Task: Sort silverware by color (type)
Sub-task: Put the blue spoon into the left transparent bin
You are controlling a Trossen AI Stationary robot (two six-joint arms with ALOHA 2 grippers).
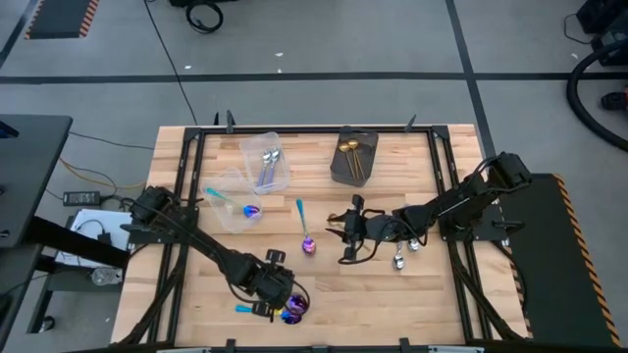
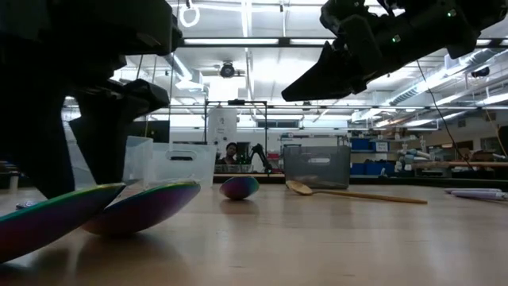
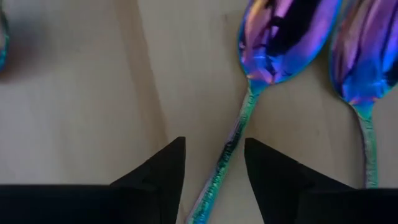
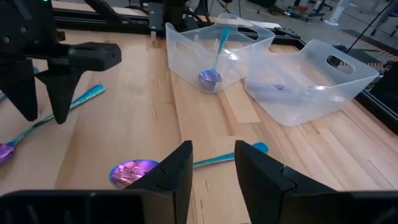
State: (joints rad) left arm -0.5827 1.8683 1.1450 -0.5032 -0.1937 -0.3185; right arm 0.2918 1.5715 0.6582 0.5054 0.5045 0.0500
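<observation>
- I see my left gripper [image 1: 280, 302] low at the near edge of the desk [image 1: 392, 304], fingers [image 3: 163, 171] parted either side of a teal handle, not clamped on it.
- Two iridescent spoons [image 3: 283, 37] lie side by side there, bowls flat on the wood.
- My right gripper [image 1: 345, 235] hovers mid-desk with its fingers apart, grasping nothing; another iridescent spoon [image 4: 134, 171] lies just ahead of it.
- One clear tub [image 4: 217, 53] holds a teal-handled spoon [image 4: 211, 74]; a second tub [image 1: 267, 162] holds lilac-handled spoons [image 1: 268, 160].
- Gold spoons [image 1: 350, 152] sit in the dark box [image 1: 355, 157]; two silver spoons [image 1: 404, 255] rest under the right arm.
</observation>
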